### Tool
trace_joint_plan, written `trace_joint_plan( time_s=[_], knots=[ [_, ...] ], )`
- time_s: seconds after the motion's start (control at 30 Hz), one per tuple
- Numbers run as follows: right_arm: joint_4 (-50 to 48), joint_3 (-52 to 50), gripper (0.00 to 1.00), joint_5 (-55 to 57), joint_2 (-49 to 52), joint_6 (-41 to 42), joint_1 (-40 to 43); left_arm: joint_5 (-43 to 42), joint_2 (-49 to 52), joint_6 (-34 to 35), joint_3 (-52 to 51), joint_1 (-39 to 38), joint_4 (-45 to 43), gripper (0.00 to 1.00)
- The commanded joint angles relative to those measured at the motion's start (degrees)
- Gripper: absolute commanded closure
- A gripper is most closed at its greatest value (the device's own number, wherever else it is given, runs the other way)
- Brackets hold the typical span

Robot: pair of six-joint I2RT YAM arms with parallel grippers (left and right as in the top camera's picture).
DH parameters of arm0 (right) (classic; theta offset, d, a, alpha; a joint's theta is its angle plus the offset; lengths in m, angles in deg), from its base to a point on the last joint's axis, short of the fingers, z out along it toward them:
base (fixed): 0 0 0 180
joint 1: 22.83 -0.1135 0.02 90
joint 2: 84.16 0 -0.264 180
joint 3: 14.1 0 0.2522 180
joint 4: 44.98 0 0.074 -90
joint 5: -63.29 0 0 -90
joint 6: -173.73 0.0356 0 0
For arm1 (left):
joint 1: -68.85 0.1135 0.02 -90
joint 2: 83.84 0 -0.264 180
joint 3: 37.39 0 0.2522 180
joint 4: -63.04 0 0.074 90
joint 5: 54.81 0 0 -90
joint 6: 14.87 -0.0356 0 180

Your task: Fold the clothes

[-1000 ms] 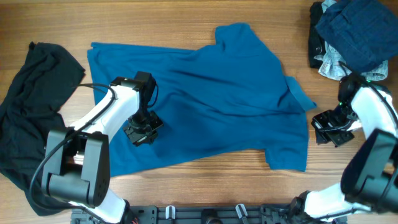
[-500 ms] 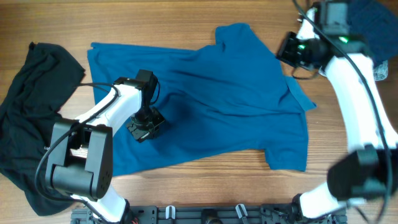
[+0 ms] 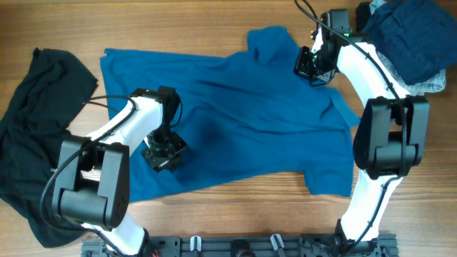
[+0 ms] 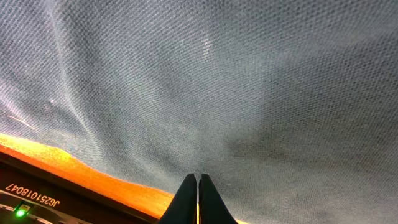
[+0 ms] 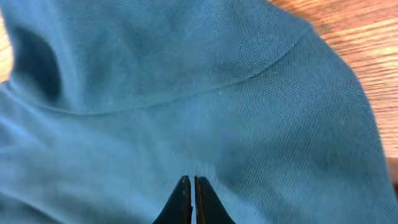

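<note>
Lying spread across the wooden tabletop, the teal shirt has the left pincer clenched over its lower left part and the right pincer clenched over its upper right part. A black garment lies crumpled at the tabletop's left edge.

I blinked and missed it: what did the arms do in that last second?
The right gripper swung from the table edge at near right to the far side, over the teal shirt, shut, gripping nothing. The left gripper, shirt and black garment stayed put.
</note>
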Motion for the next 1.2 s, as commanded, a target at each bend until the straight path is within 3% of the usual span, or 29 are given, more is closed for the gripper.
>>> trace_joint_plan(
  time_s=[0.0,0.1,0.27,0.4,0.53,1.0,1.17],
  knots=[
    [-0.9,1.3,0.96,1.9,2.0,-0.5,-0.4,1.0,-0.5,0.7,0.2,-0.2,-2.3,0.96],
    [-2.5,1.3,0.96,1.9,2.0,-0.5,-0.4,0.0,-4.4,0.5,2.0,-1.1,-8.6,0.96],
    [-3.9,1.4,0.96,2.2,2.0,-0.8,-0.4,-14.8,-6.1,0.7,3.2,-10.3,-29.0,0.96],
    [-3.9,1.3,0.96,2.2,2.0,-0.8,-0.6,-14.6,-1.8,9.8,3.2,-21.1,-40.4,0.96],
    [-3.3,1.3,0.96,1.9,2.1,-1.3,-2.1,-14.6,2.1,10.2,3.2,-24.7,-47.8,0.96],
    [-6.6,1.3,0.96,3.0,6.7,0.9,-3.2,-12.5,7.3,12.6,3.2,-25.2,-46.5,0.96],
    [-9.6,1.3,0.96,2.9,11.3,3.3,-3.2,-15.4,9.5,14.3,3.2,-25.6,-44.3,0.96]
  ],
)
